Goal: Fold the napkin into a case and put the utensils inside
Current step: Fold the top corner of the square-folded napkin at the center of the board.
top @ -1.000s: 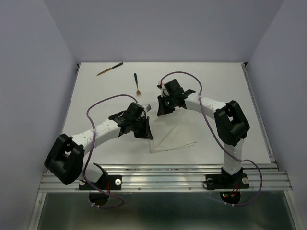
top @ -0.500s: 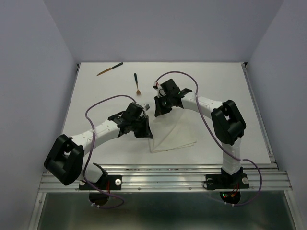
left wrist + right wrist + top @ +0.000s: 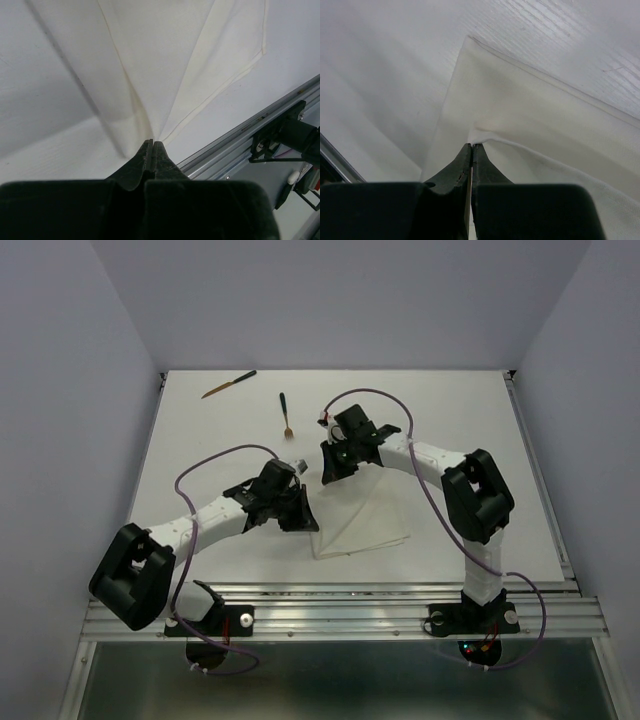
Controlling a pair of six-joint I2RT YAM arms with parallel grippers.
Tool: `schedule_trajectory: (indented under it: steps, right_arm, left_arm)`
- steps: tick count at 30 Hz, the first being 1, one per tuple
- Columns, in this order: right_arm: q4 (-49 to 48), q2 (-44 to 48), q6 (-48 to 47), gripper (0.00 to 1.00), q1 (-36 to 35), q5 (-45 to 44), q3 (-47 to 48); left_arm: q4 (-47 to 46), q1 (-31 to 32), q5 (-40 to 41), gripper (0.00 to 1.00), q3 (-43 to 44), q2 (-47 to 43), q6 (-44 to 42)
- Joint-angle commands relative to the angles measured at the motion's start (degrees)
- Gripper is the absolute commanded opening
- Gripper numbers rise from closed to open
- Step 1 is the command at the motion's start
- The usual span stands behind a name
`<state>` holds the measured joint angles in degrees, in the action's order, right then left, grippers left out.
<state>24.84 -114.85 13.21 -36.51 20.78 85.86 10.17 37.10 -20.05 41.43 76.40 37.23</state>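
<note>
The left claw is pinched fully shut on an edge of the napkin. In the left wrist view the cloth fans out from the tips in creases, so it's lifted there, not flat. The right claw is likewise clamped tight on another bit of the edge, w/ a folded layer spreading out beneath it.

From the top view both claws sit close together at the cloth's left side, the left one nearer the arm bases, the right one farther back. The napkin stretches off to the right, its far part lying on the desk. Gripping one side at two spots probably lets the arms carry it over as a straight fold w/o sagging. That looks like an early fold toward the case, as there's no pouch shape yet.

The utensils, a fork & a knife, lie at the desk's back left, well apart from the cloth, prob. parked clear so folding doesn't snag them. Neither is inside the napkin yet.

Risk: thin fabric could slip from either pinch if the arms pull apart.
</note>
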Motion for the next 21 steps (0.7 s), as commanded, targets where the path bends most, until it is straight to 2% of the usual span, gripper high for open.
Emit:
schedule_trajectory:
  steps: [1, 9, 10, 14, 18, 21]
  right_arm:
    - [-1.1, 4.5, -1.0, 0.01, -0.6, 2.2, -0.1]
    - [-2.2, 6.1, -0.8, 0.01, -0.6, 3.7, -1.4]
    - [-2.2, 6.0, -0.8, 0.01, -0.6, 3.7, -1.4]
    - [-2.3, 5.6, -0.7, 0.01, -0.6, 3.7, -1.3]
    - [-2.3, 5.7, -0.7, 0.01, -0.6, 3.5, -1.5]
    - [-2.3, 5.9, -0.7, 0.01, -0.6, 3.4, -1.7]
  left_arm:
    - [-4.4, -0.1, -1.3, 0.00, -1.2, 0.0, 1.4]
    - [-6.9, -0.1, -1.8, 0.00, -2.7, 1.0, 2.4]
    - [-7.2, -0.1, -1.9, 0.04, -2.9, 0.9, 2.6]
    - [-9.3, -0.1, -2.6, 0.34, -3.8, 0.7, 4.0]
    - [-9.7, 0.0, -3.6, 0.40, -4.5, 2.5, 4.6]
    - [-11.8, 0.1, -3.9, 0.41, -5.0, 3.9, 5.0]
